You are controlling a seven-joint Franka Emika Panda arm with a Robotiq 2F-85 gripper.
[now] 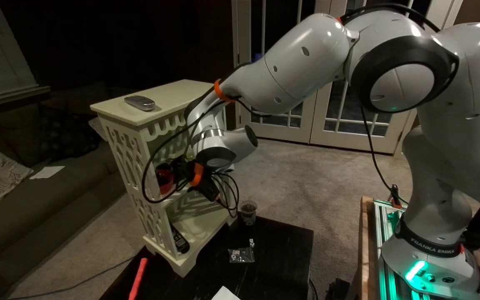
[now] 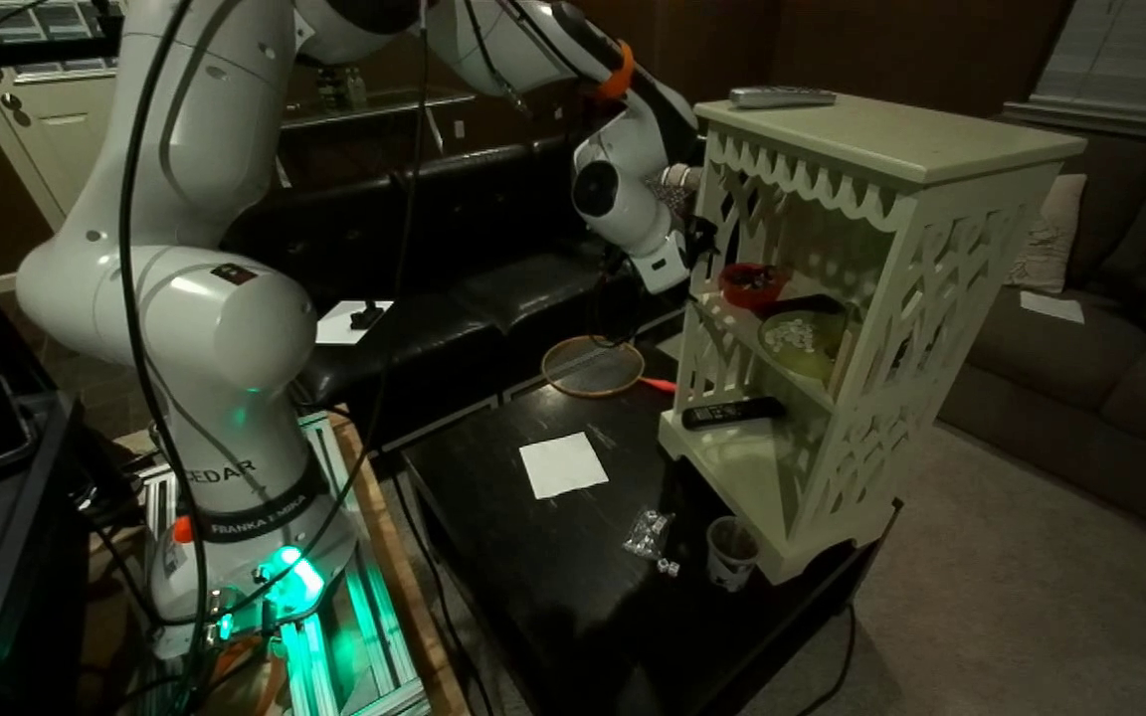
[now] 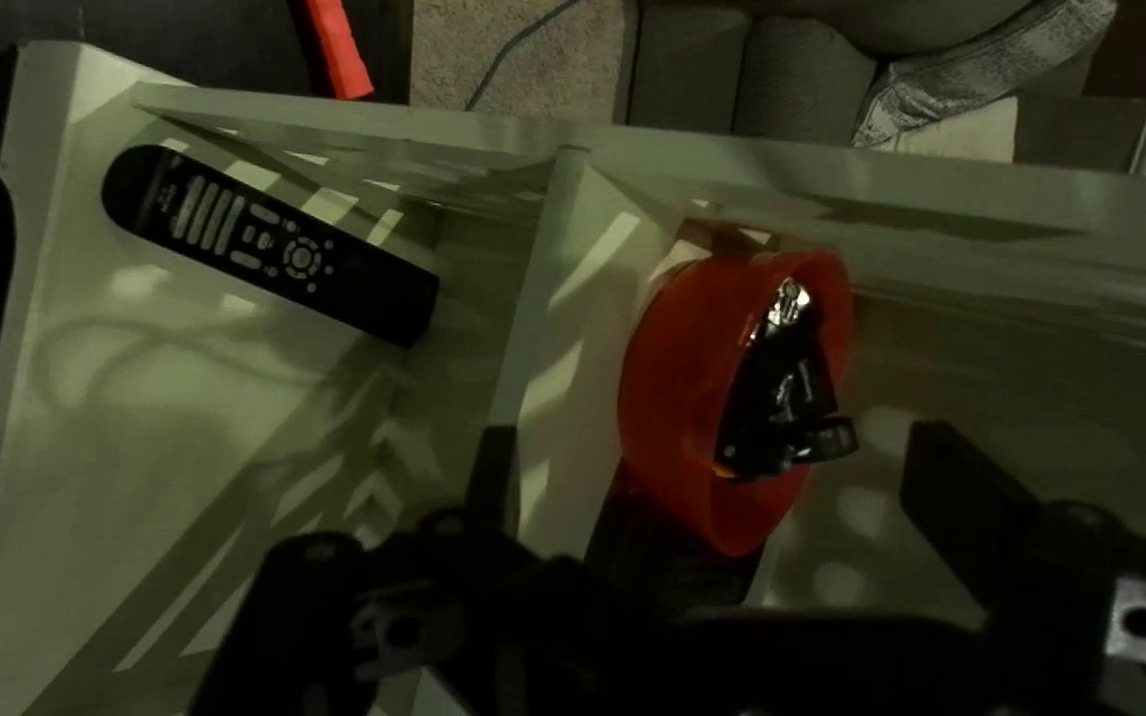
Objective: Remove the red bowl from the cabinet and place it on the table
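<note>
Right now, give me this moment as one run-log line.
red bowl: inside cabinet, holding dark items | gripper: open, not grasping it | table: bowl not yet placed | next: probably grasp rim

the glossy white arm (image 1: 298, 62) has orange bands (image 1: 220, 92), black cables (image 2: 126, 209), a "franka emika" collar (image 1: 429, 246) and a black hand (image 3: 707, 443).

The bowl (image 2: 750, 294) sits in the cabinet (image 2: 916, 139), one level above a remote (image 2: 732, 413); the cabinet stands on the desk (image 2: 523, 547).
</note>
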